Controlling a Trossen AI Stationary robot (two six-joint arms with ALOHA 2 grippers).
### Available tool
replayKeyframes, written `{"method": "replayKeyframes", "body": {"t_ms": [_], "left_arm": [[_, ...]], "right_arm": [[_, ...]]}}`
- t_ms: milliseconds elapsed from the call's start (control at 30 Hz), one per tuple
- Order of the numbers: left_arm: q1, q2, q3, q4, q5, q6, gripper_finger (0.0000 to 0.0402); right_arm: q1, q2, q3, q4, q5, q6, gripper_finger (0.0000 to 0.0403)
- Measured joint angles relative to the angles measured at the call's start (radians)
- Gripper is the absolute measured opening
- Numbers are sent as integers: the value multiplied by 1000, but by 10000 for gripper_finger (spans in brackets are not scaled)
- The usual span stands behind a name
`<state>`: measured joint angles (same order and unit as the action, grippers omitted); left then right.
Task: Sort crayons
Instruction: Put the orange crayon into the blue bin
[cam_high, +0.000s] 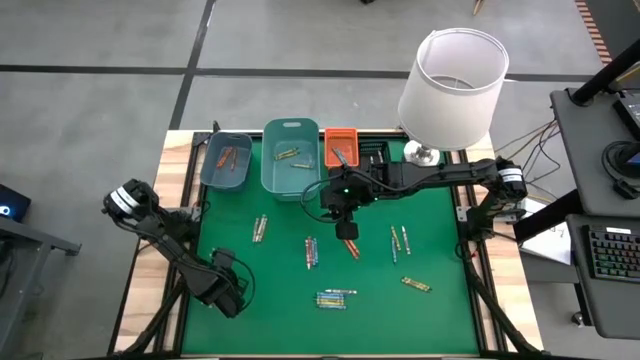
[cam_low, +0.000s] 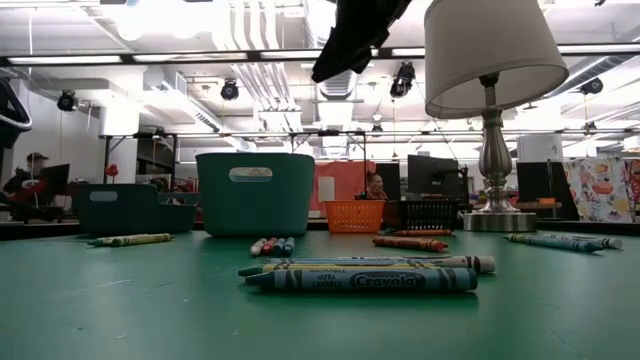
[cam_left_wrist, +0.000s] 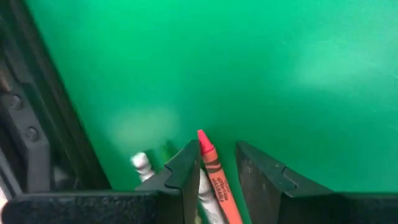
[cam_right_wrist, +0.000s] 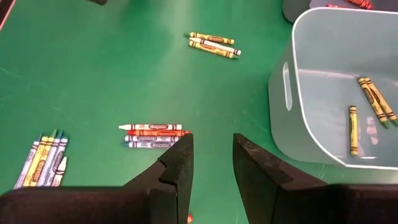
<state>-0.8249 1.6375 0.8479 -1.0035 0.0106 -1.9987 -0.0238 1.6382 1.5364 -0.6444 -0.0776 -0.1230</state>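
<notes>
Crayons lie in small groups on the green mat (cam_high: 440, 320), among them one cluster (cam_high: 335, 298) near the front and another (cam_high: 311, 252) mid-table. My left gripper (cam_left_wrist: 217, 149) is at the mat's front left (cam_high: 228, 290) and points steeply down. Its open fingers stand on either side of an orange-red crayon (cam_left_wrist: 214, 171), with a white crayon (cam_left_wrist: 142, 164) just beside them. My right gripper (cam_right_wrist: 211, 140) hangs open and empty high above mid-table (cam_high: 346, 228), near the teal bin (cam_right_wrist: 336, 87), which has yellow-green crayons lying on its floor. My left gripper has the orange-red crayon's shaft (cam_left_wrist: 219, 186) between its fingers, which come from above and lie along the crayon. The crayon sits close against one finger (cam_left_wrist: 186, 168), and a strip of mat shows before the other finger. I cannot tell whether they touch.
Along the far edge stand a dark blue bin (cam_high: 227, 160) with orange-red crayons in it, the teal bin (cam_high: 290, 158), an orange basket (cam_high: 340, 147) and a black basket (cam_high: 372, 152). A lamp (cam_high: 452, 80) stands at the far right corner.
</notes>
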Motion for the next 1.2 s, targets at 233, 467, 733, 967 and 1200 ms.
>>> {"method": "replayKeyframes", "body": {"t_ms": [233, 467, 733, 967, 1200], "left_arm": [[0, 0, 9, 25, -2, 0, 89], [-2, 1, 8, 56, -27, -2, 89], [-6, 1, 8, 93, -51, -3, 79], [-7, 0, 4, 104, -56, -3, 46], [-12, -2, 0, 101, -61, -2, 5]], "right_arm": [[0, 0, 0, 0, 0, -5, 100], [0, 0, 0, 0, 0, -7, 100], [0, 0, -4, 0, 0, -7, 100], [0, 0, -9, 0, 0, -8, 100], [0, 0, -12, 0, 0, -20, 100]]}}
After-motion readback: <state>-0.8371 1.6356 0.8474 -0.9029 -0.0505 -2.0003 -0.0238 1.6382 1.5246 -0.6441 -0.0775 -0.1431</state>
